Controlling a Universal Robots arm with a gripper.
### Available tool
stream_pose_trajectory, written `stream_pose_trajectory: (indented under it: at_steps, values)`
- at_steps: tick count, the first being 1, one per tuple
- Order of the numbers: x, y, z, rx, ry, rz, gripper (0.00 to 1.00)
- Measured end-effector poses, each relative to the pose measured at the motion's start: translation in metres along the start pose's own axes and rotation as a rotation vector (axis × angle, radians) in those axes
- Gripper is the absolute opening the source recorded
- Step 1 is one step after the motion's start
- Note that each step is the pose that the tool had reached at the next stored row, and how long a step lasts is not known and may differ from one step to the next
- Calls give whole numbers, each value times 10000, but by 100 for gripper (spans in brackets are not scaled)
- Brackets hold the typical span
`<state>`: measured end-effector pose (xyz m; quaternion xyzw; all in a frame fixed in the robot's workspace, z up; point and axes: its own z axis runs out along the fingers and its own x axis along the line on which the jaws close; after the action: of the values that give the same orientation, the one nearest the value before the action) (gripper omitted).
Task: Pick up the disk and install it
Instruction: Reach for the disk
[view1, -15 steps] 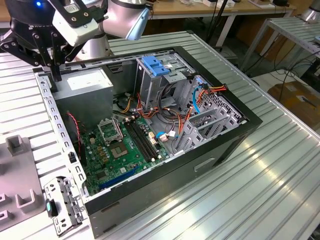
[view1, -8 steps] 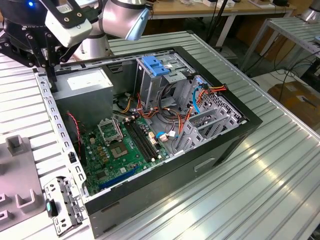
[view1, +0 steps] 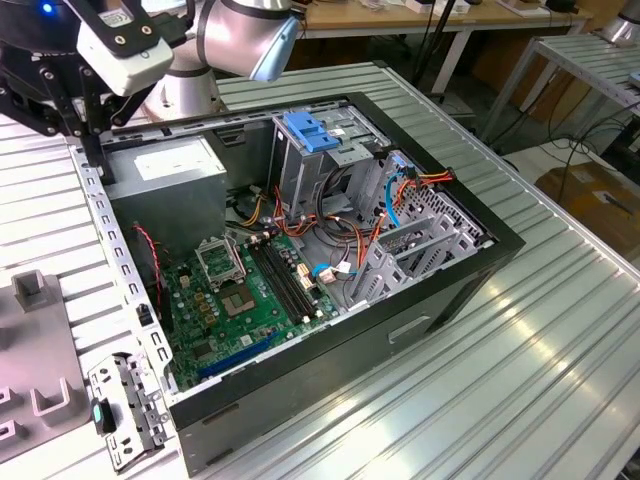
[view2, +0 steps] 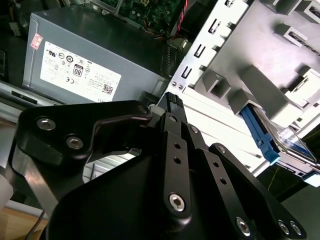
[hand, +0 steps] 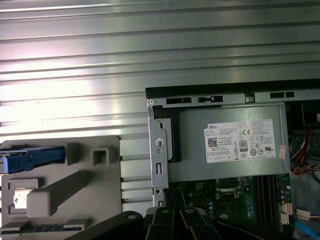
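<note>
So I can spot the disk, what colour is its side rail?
Blue; the side rail of the disk shows best in the second wrist view.

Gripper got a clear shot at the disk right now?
Likely yes: the disk sits in the grey holder outside the case, nothing on it; the gripper hangs nearby at the case edge.

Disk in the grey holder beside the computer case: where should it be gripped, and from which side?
Probably across its thin width, on the two broad faces by the upper blue rail, coming straight down from above. The disk stands on edge in the grey holder with its narrow blue-railed side up, and the holder's blocks stand close around it.
</note>
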<state>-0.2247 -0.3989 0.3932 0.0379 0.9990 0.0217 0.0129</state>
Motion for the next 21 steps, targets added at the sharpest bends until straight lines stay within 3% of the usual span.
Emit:
stream_pose_trajectory:
  at_steps: [21]
  values:
    - [344,-26,-9,0,0,-1,11]
